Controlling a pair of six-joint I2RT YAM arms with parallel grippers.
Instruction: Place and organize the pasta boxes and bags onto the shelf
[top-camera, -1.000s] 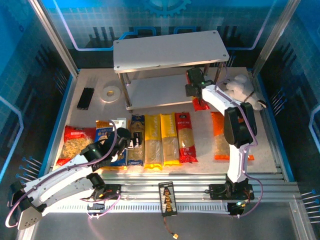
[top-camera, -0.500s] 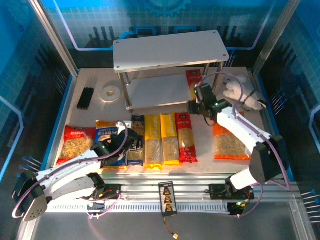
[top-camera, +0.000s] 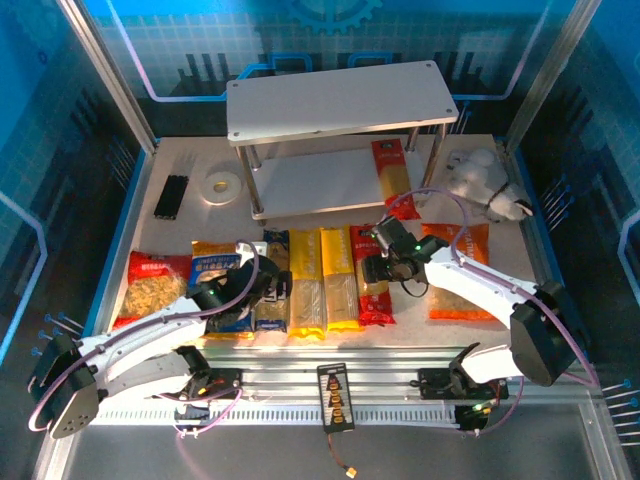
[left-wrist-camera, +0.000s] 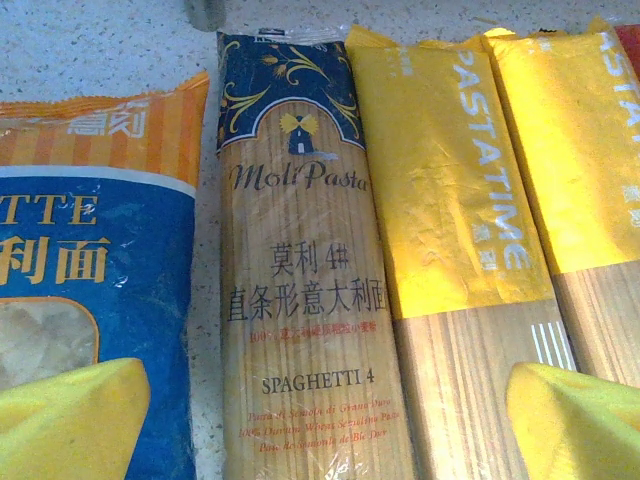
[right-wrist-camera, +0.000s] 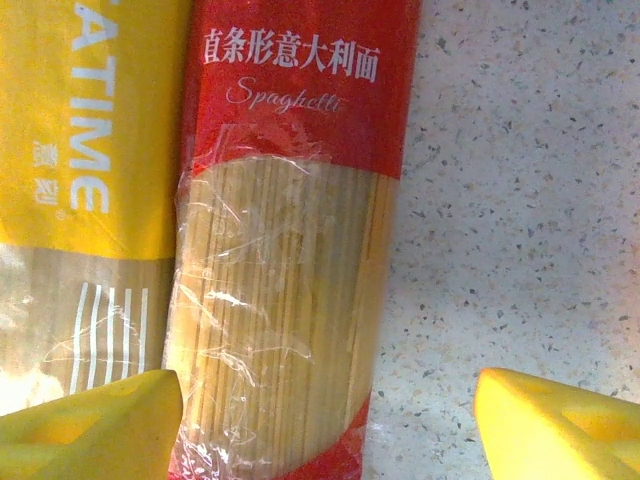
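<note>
One red pack already lies flat on the lower board of the shelf, at its right end, so there is room beside it for more. The other packs lie flat, side by side in a row on the table in front of the shelf, so a gripper can come down on one from above. The right arm bends low and reaches to the left, and the right gripper hangs over the other red pack. Its yellow fingers are spread wide, one on each side of the pack, and pinch nothing. I think it is getting ready to grab this pack. The left arm stretches low over the table. The left gripper is spread wide too, above the dark blue pack and the yellow pack next to it. The red bag, blue bag and orange bag lie on the table.
</note>
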